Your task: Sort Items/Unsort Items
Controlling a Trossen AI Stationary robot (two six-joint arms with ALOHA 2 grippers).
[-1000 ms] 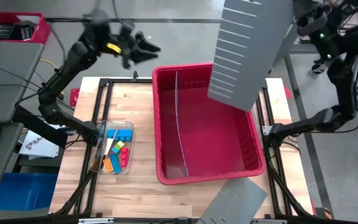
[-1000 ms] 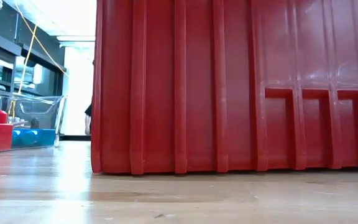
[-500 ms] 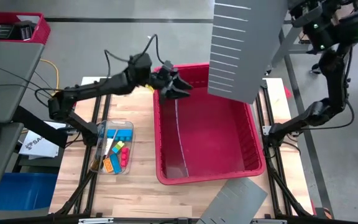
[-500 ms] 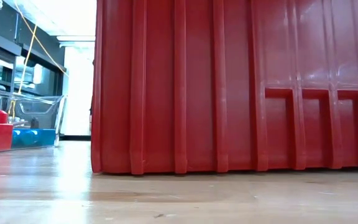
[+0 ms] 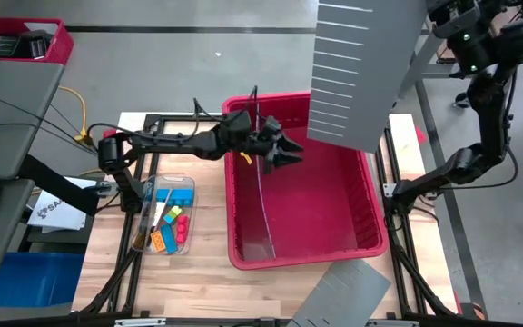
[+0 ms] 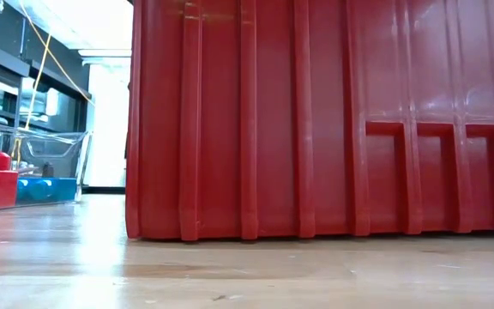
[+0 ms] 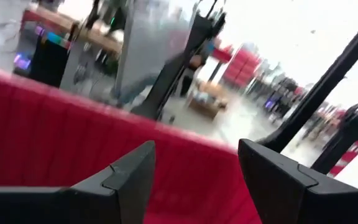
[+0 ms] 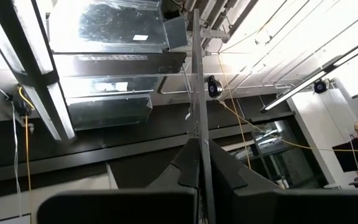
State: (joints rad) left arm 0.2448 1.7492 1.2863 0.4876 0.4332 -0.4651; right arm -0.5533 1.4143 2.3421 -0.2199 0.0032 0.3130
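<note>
Fig.: my left gripper, fingers apart w/ nothing between, is now reaching over the red bin, having swung in from outside its rim a sec ago. Items are sitting in the clear tray left of bin, untouched. Right gripper, fingers shut on a thin grey slotted panel, is holding it high, off table. Judgement: approach only; no item is moving yet.

You see a bright red bin with ribbed walls on the pale, wood-grained table. Near the table's left edge, a clear tray holds the items: blue, orange, yellow, green and pink-red blocks. Both arms are black; a yellow cable trails by the left one.
</note>
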